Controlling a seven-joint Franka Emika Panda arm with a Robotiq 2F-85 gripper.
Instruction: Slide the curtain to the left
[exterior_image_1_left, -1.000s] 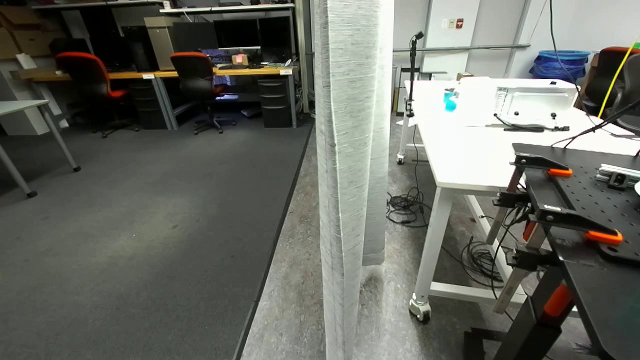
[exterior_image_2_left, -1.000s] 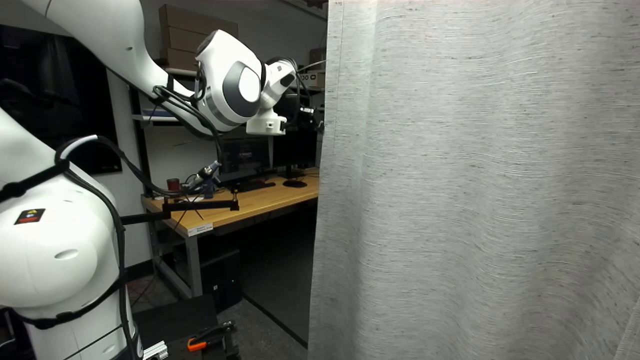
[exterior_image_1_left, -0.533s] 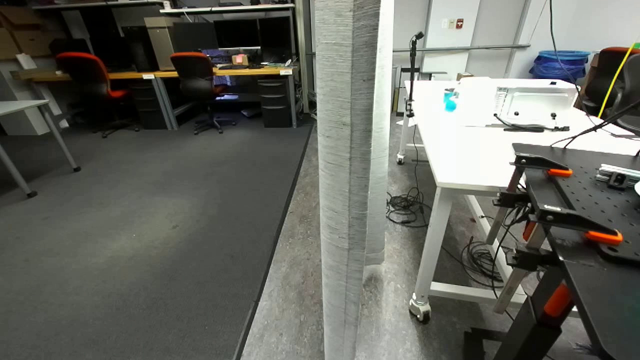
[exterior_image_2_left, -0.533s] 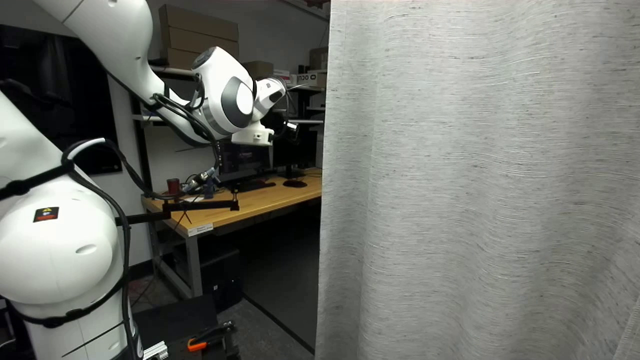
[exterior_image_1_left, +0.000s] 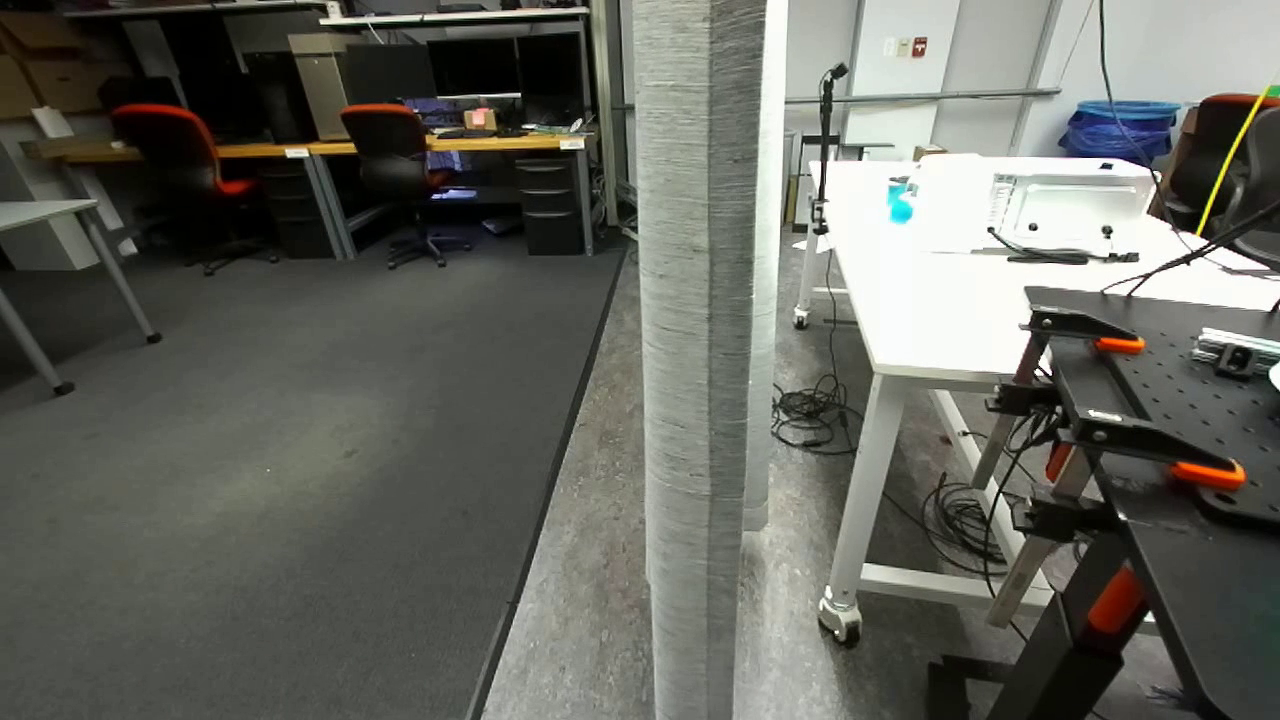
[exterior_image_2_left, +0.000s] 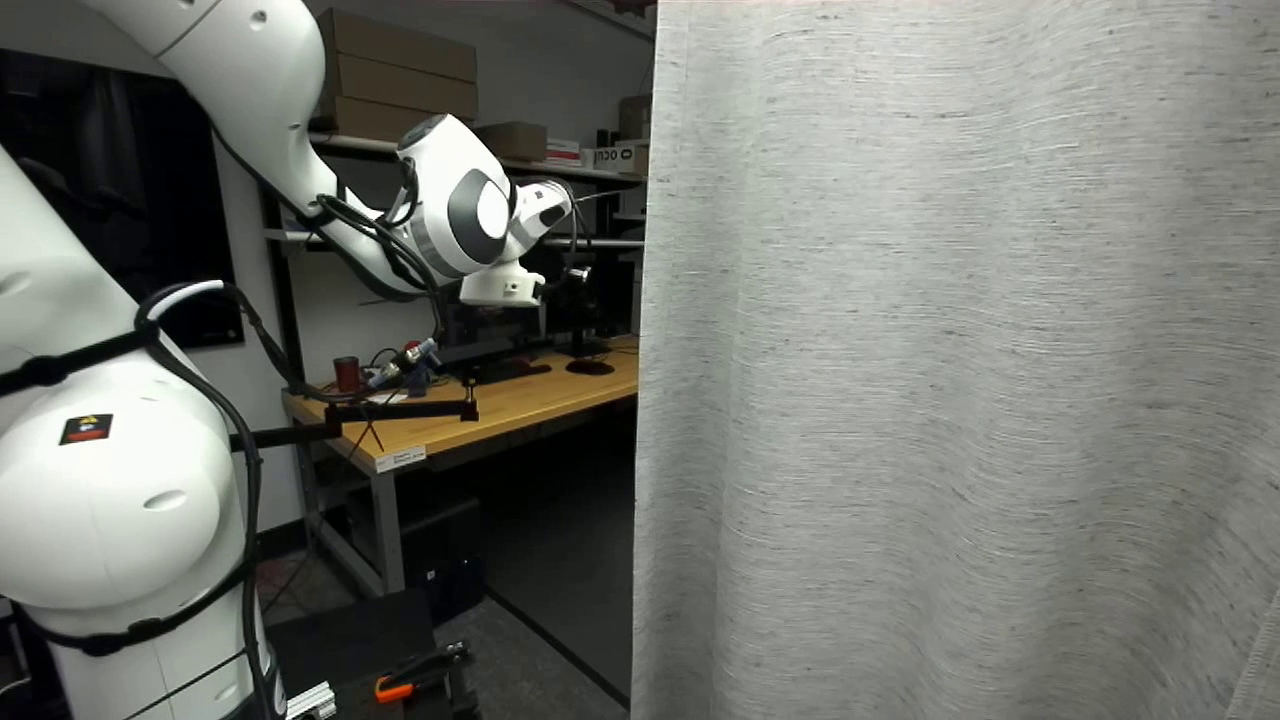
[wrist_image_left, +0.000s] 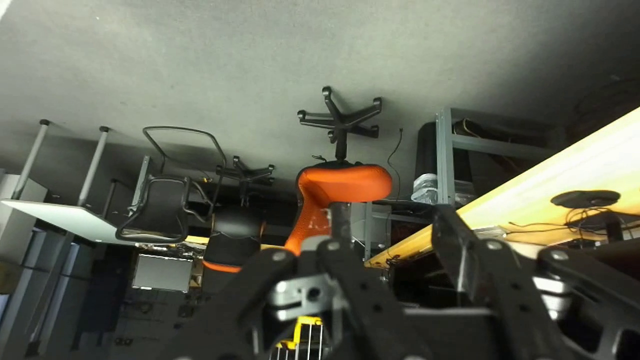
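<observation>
The curtain (exterior_image_2_left: 960, 360), pale grey fabric, hangs over the right side of an exterior view. It also shows nearly edge-on as a narrow tall strip (exterior_image_1_left: 690, 350) in an exterior view. It does not show in the wrist view. My gripper (wrist_image_left: 390, 217) is open in the wrist view, with a wide gap between its two black fingers and nothing in it. In an exterior view the arm's hand (exterior_image_2_left: 505, 285) is left of the curtain's free edge, apart from it; the dark fingers are hard to make out there against the dark background.
A wooden desk (exterior_image_2_left: 520, 400) with monitors stands behind the arm. A white table (exterior_image_1_left: 950, 310) and a black clamped bench (exterior_image_1_left: 1170, 480) stand beside the curtain. The wrist view, upside down, shows an orange chair (wrist_image_left: 345, 182) and a wooden desk (wrist_image_left: 550, 165).
The hand has moved left and down, away from the curtain's free edge. The curtain has swung slightly and its folds show a darker face. Its lower free edge has shifted a little to the right.
</observation>
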